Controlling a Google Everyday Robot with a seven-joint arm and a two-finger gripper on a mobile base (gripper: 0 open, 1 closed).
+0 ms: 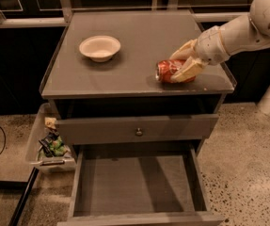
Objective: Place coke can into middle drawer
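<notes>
Camera view: my arm (240, 34) reaches in from the right, sloping down toward the table (125, 74). Its hand (176, 68) pinches the coke can (166, 71), which lies on its side near the table's front right corner. Below, the middle drawer (134, 185) stands open.

No legible text, brand, number or sign anywhere in view. The coke can (168, 70) lies on its side near the front-right corner of the tabletop (125, 74), red with pale marks on its wall, but no letters can be made out. The gripper (176, 68) is at that same corner, fingers clamped on either side of the can, and carries no readable marking.
</notes>
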